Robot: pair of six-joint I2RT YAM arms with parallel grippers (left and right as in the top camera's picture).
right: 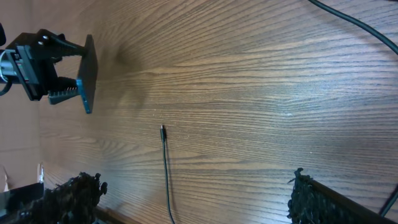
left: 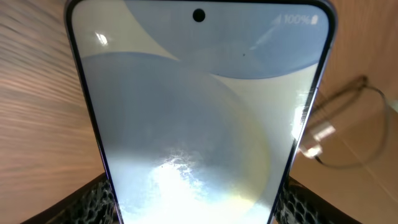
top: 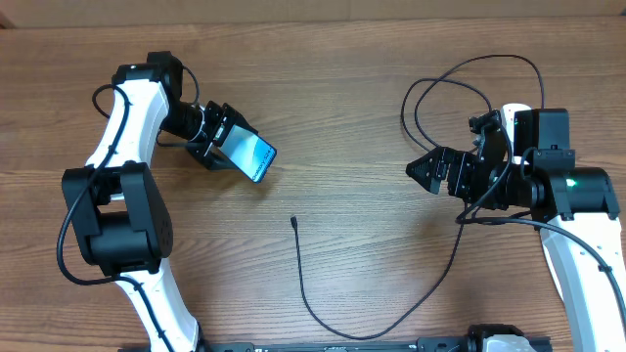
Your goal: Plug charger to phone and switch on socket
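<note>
Teal-blue screen (left: pixel 199 124) is lit. The phone (top: pixel 252 156) is clamped in the left hand (top: pixel 227 145), with the fingers (left: pixel 99 200) on its two long edges at the lower end. It's held tilted, clear of the wood worktop (top: pixel 352 88). The screen fills the left wrist view, with the punch-hole camera at the top.

The charger (top: pixel 301 279) lies flat on the worktop, apart from the phone. Its connector tip (top: pixel 293 221) sits toward the near edge from the phone and slightly right of it, not touching. The thin black cable runs on away from the phone, then curves back up toward the right arm (top: pixel 577 196).

The right hand (top: pixel 423 168) is well to the right of the phone, with its jaws spread wide and nothing between them. It's also clear of the connector tip.
</note>
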